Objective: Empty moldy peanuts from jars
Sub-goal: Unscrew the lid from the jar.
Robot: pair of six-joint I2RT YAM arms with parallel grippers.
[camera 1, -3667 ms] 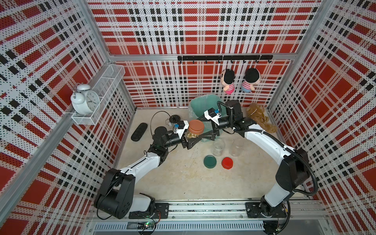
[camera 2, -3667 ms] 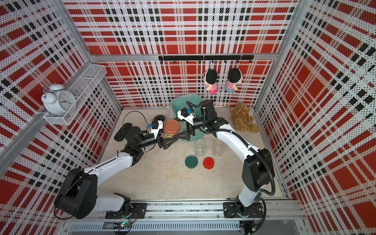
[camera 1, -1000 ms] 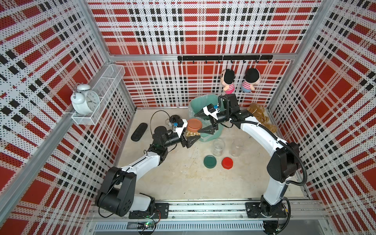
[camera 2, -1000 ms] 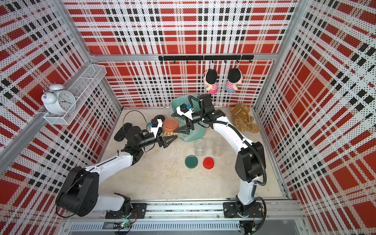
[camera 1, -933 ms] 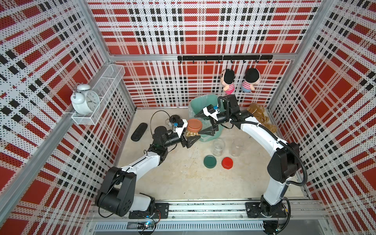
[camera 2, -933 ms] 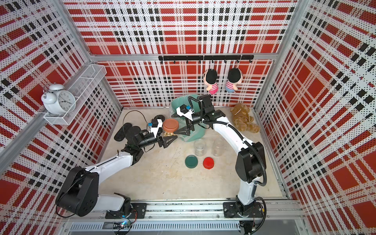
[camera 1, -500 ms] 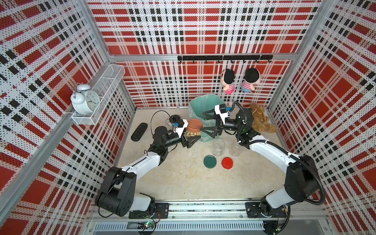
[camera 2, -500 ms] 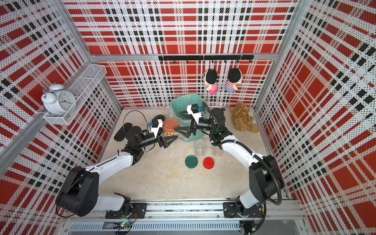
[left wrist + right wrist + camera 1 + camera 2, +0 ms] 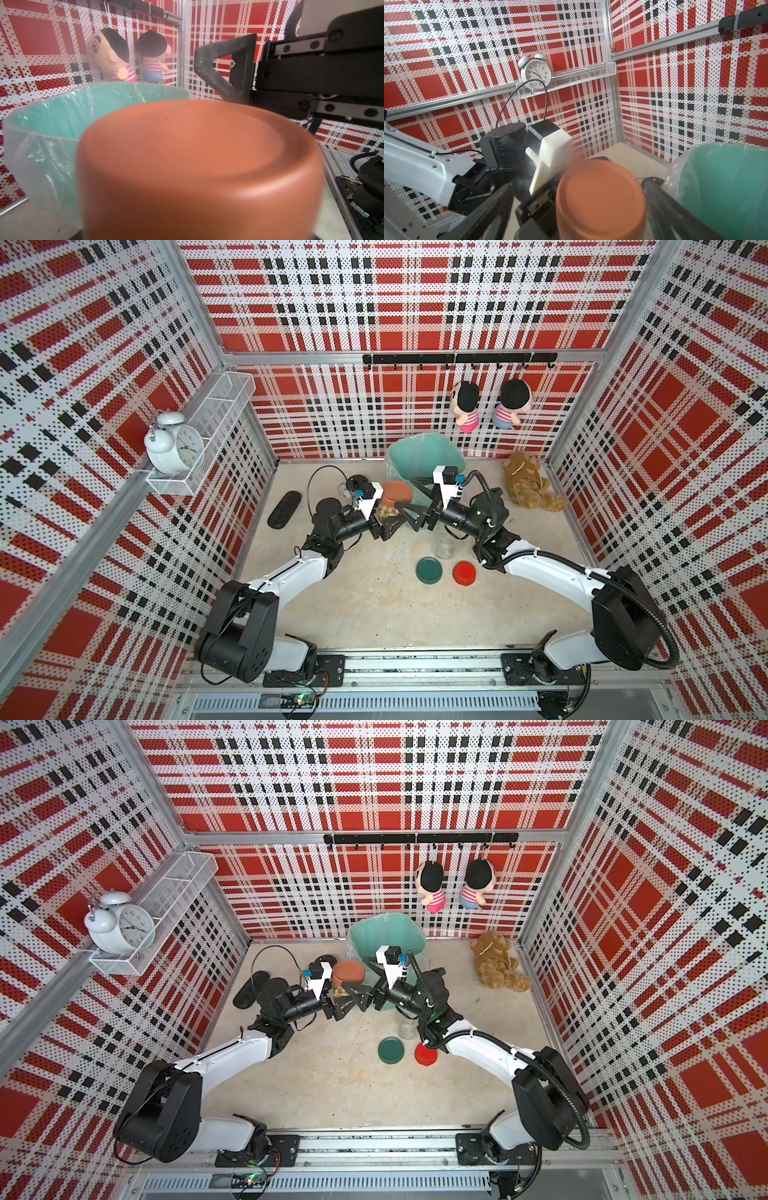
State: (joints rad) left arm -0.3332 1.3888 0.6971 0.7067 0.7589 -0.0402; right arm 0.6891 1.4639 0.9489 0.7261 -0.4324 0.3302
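A green lid (image 9: 429, 570) and a red lid (image 9: 464, 573) are noted on the surface (image 9: 374, 605) by an open jar (image 9: 444, 545); beyond, the terracotta-lidded jar (image 9: 395, 497) — moldy peanuts (image 9: 386, 512) inside — is gripped by the left tool (image 9: 386, 517), the right tool (image 9: 409, 501) spread wide either side of it, before the teal bin (image 9: 415, 454).

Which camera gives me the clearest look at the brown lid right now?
The right wrist view: the brown lid shows its top face, only a little blurred. The left wrist view has it filling the frame, blurred. Both top views show it small, on its jar.
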